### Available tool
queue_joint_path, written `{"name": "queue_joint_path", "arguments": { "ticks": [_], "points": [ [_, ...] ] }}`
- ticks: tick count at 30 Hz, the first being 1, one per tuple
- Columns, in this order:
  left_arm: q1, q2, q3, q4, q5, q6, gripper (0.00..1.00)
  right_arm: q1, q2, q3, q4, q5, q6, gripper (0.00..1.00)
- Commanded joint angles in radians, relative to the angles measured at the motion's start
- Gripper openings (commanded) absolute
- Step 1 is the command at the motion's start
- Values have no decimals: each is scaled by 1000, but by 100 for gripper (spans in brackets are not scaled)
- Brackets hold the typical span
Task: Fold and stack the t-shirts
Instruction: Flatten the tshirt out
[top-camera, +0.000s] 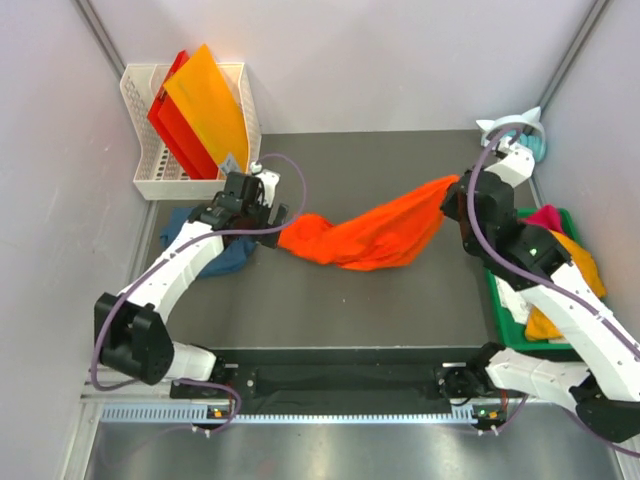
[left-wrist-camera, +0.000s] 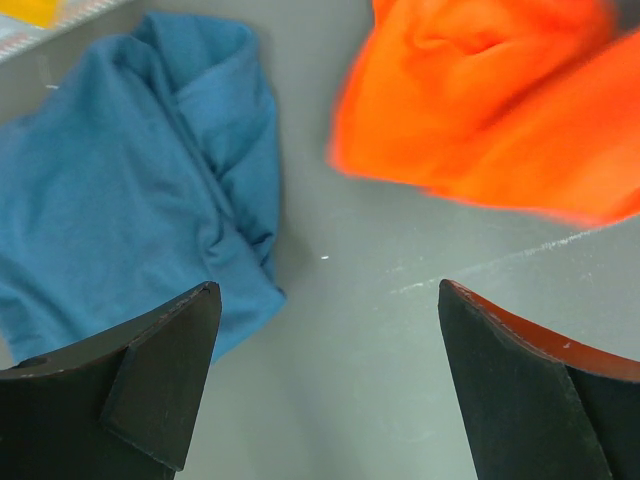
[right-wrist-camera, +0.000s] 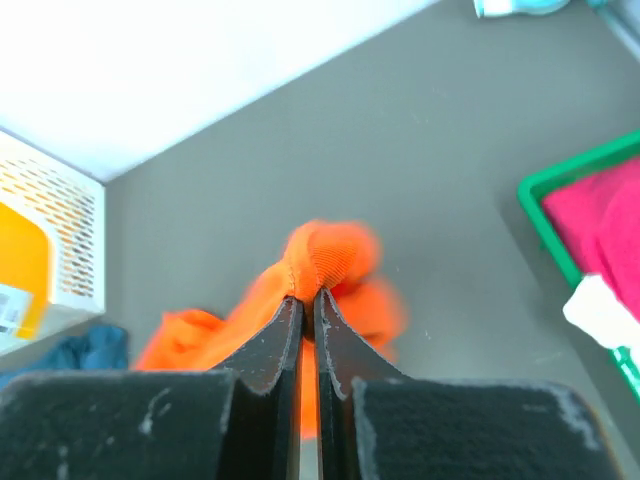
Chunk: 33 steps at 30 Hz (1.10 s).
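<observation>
Centrally, a large bright orange cloth t-shirt (top-camera: 370, 235) stretches across the dark grey table (top-camera: 330, 310), from left of the middle toward the right edge, where it rises off the surface. The right gripper (right-wrist-camera: 308, 300) is clamped on a bunched fold at that raised end. The left gripper (left-wrist-camera: 330, 290) hangs empty, jaws wide apart, just beside the shirt's low left end (a crumpled dark teal-blue t-shirt (left-wrist-camera: 130, 200) lies on its other side). To spread the shirt well, the left gripper should probably pinch an outer edge rather than the bunched middle.
</observation>
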<state>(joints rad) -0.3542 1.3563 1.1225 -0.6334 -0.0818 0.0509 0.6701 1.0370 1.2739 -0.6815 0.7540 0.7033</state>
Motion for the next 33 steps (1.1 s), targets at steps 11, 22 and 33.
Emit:
{"name": "queue_joint_path", "arguments": {
  "ticks": [11,22,33],
  "points": [
    [-20,256,186,-37,148,-49,93,36,21,-229,-112,-105,10,0],
    [-149,405,204,-14,145,-49,88,49,29,-249,-107,-111,12,0],
    [-146,510,249,-32,112,-82,75,49,-43,-306,-142,-96,28,0]
  ]
}}
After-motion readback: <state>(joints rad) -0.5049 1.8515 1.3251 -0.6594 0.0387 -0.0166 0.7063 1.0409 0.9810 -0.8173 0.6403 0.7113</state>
